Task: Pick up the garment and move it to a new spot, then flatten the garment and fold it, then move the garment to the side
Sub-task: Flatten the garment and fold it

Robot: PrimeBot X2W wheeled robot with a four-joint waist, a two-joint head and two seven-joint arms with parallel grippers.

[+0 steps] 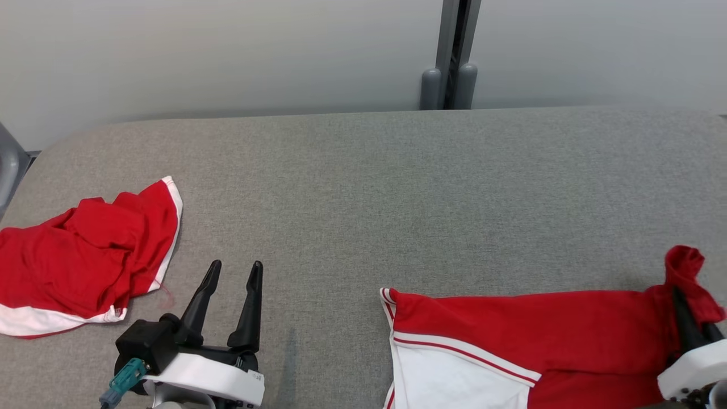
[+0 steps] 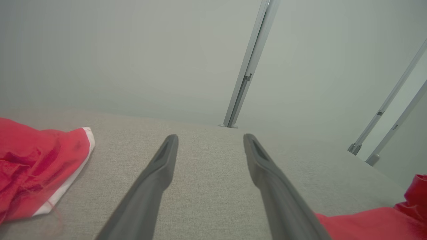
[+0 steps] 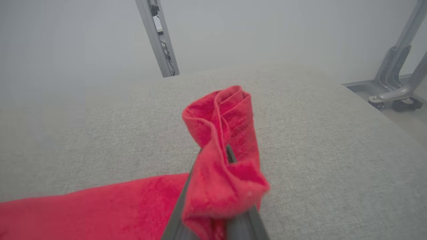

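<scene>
**Head view.** Your right gripper (image 1: 683, 304) is clamped on a bunched corner of the red garment (image 1: 539, 324), which lies on the grey table (image 1: 397, 187) at near right. A crumpled red cloth (image 1: 85, 255) sits far left.

**Left wrist view.** Your left gripper (image 2: 210, 137) stands spread wide, holding nothing.

**Right wrist view.** The pinch takes a big bunch of cloth, so the hold looks secure.

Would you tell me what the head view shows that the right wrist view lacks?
Head, not wrist: the open left gripper, a crumpled red garment, the white panel of the held garment. Wrist, not head: a metal frame foot beside the table. Both: the right gripper shut on the held garment, and the table.
</scene>
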